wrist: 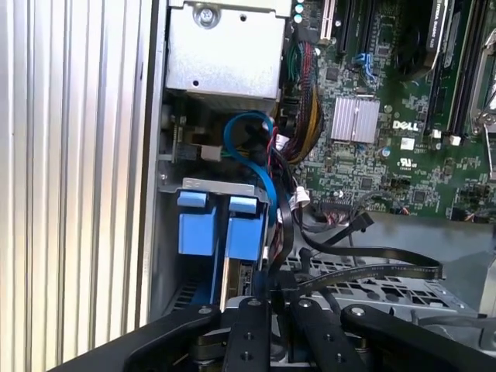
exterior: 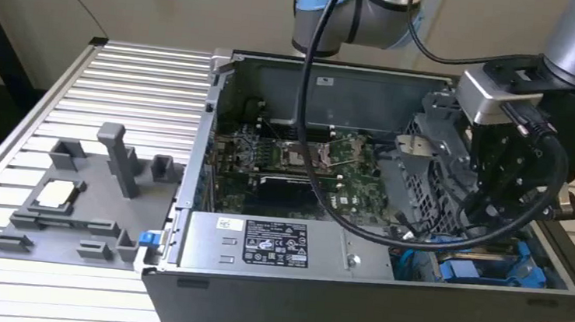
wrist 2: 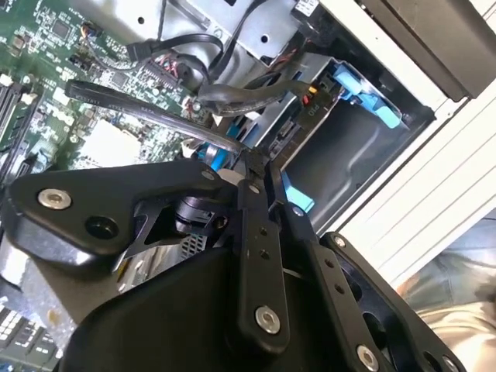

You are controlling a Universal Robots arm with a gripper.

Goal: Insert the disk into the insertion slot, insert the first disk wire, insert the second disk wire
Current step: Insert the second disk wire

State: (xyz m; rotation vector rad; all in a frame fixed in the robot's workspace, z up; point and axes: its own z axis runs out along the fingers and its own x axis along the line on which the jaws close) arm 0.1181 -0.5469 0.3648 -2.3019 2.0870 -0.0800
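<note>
The disk's bright blue carrier (wrist: 208, 225) stands on edge in the grey insertion slot (wrist: 164, 256), at the case's front corner on the exterior view's right (exterior: 492, 271). My gripper (wrist: 273, 301) hangs just above the carrier, with blue plastic (wrist 2: 298, 200) showing beside its fingers. The fingers are drawn together on the end of a flat black disk wire (wrist: 372, 271), which trails away over the motherboard (wrist 2: 155, 116). In the exterior view the gripper (exterior: 490, 226) reaches down into the case beside the drive cage. An open grey bay with blue tabs (wrist 2: 349, 163) lies next to the fingers.
A perforated grey metal cage (exterior: 427, 173) stands close beside the gripper. The silver power-supply box (exterior: 259, 244) lines the case's front and the green motherboard (exterior: 298, 162) lies behind it. A looped blue cable (wrist: 256, 155) lies beside the carrier. A grey fixture (exterior: 76, 197) rests on the ribbed table (exterior: 138, 78).
</note>
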